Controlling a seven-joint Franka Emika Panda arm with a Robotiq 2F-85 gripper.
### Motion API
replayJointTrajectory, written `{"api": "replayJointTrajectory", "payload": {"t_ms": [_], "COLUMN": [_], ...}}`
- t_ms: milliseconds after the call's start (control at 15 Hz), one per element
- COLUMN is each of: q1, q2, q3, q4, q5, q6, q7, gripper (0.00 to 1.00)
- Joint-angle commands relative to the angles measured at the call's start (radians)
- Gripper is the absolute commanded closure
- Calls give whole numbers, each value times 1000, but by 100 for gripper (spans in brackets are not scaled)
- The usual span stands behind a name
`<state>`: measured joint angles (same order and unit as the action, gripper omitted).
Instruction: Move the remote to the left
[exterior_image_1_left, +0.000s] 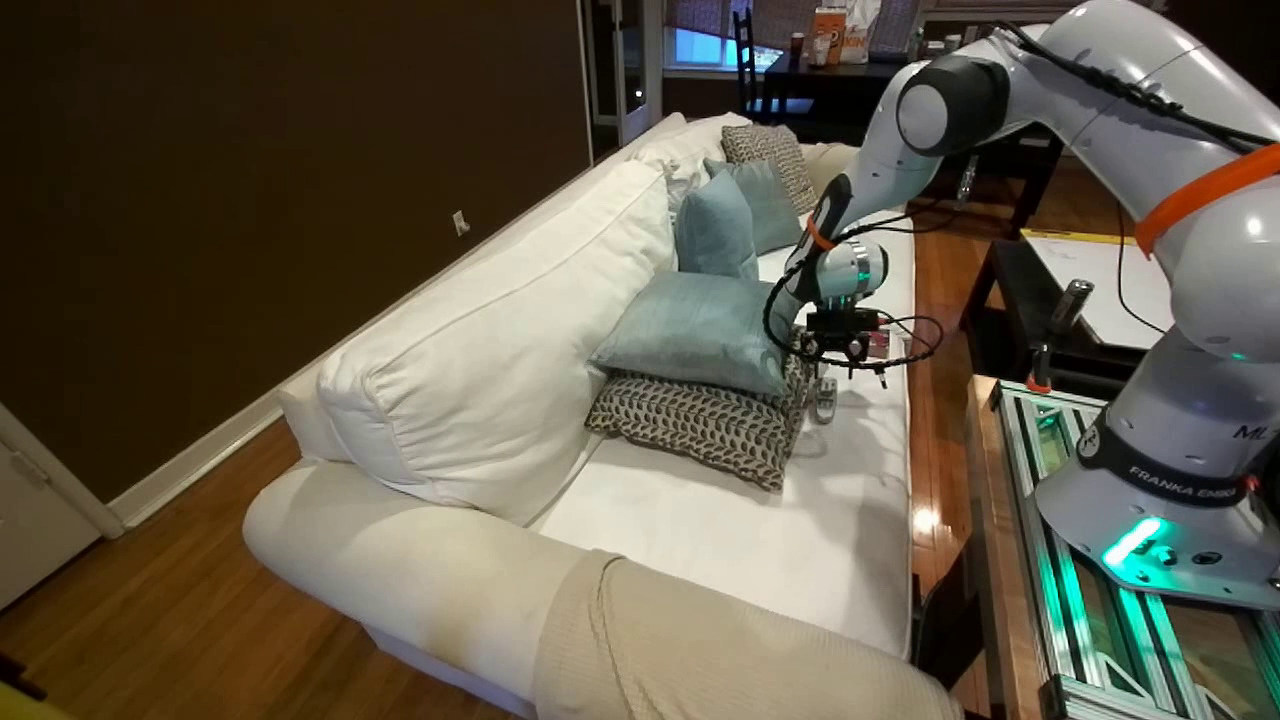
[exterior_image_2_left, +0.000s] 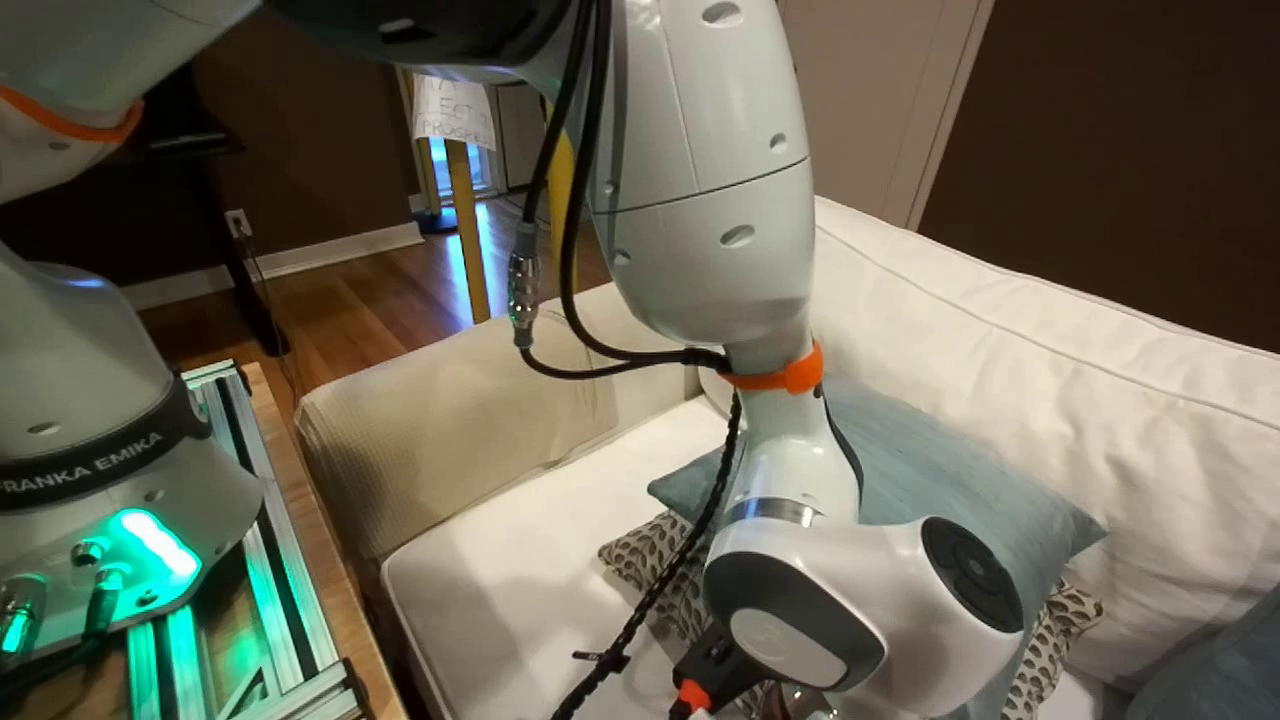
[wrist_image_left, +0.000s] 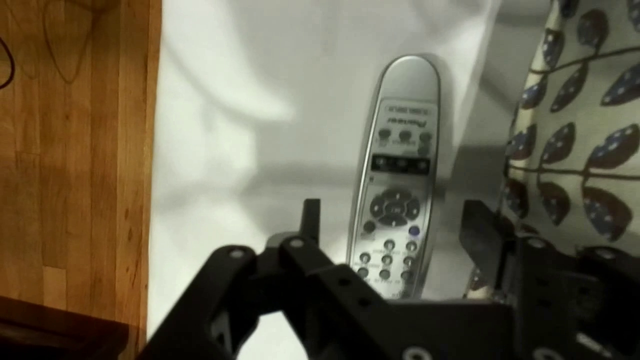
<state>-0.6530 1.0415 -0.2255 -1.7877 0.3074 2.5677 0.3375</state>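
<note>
A silver remote (wrist_image_left: 400, 180) with dark buttons lies flat on the white couch seat, lengthwise in the wrist view; its lower end is hidden behind my gripper. It also shows small in an exterior view (exterior_image_1_left: 826, 400), beside the patterned pillow. My gripper (wrist_image_left: 391, 207) is open in the wrist view. One finger is on each side of the remote, with gaps on both sides, and nothing is held. In an exterior view, my gripper (exterior_image_1_left: 850, 358) appears just above the remote. How high the fingertips are above the seat is hard to tell.
A patterned pillow (wrist_image_left: 575, 125) lies close to the right finger, with a blue pillow (exterior_image_1_left: 690, 330) on top of it. The couch seat (exterior_image_1_left: 700, 540) ends at a front edge above the wooden floor (wrist_image_left: 75, 200). A couch arm (exterior_image_2_left: 460, 440) bounds one end.
</note>
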Motion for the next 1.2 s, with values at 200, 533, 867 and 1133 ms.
{"api": "replayJointTrajectory", "payload": {"t_ms": [200, 533, 867, 1133], "q1": [31, 19, 32, 33], "q2": [-49, -141, -249, -352], "q3": [-45, -52, -88, -100], "q4": [-29, -112, -211, -269], "q5": [8, -32, -101, -153], "q6": [-4, 12, 28, 29], "q7": [-30, -184, -310, -370], "gripper": [0, 0, 0, 0]}}
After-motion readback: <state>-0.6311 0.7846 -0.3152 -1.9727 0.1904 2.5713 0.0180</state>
